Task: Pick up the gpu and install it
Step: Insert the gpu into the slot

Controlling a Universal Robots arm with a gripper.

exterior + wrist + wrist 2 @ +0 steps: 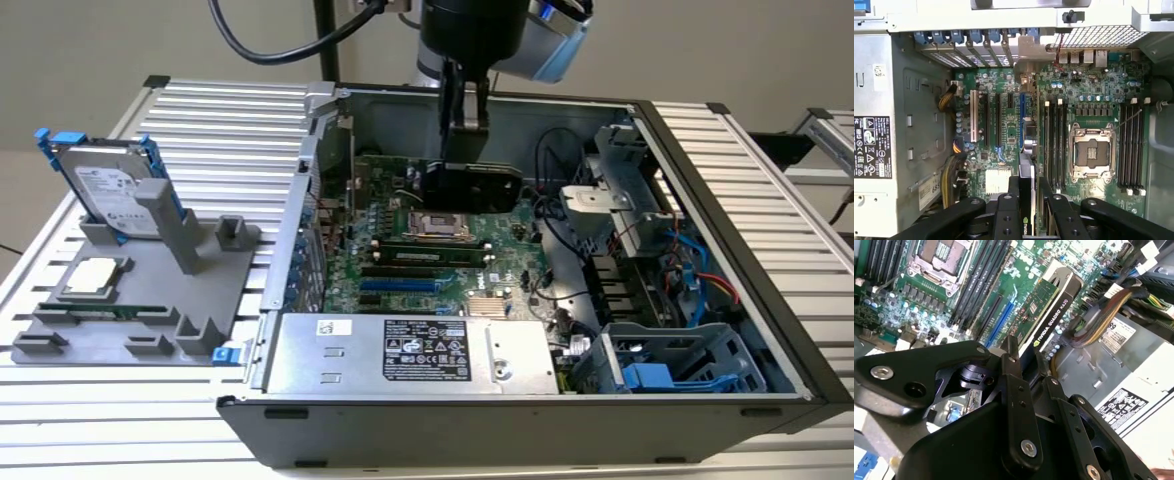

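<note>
A ribbed metal table [747, 150] held an open computer case [534, 420] with its green motherboard [400, 250] showing. The gripper [461, 150] hung inside the case, its fingers [1016, 385] closed tight on the gpu [467, 185], which was held up on its edge above the board near the empty chip socket [434, 222]. A grey stand [134, 320] at the exterior view's left held 1 hard drive [107, 185].
</note>
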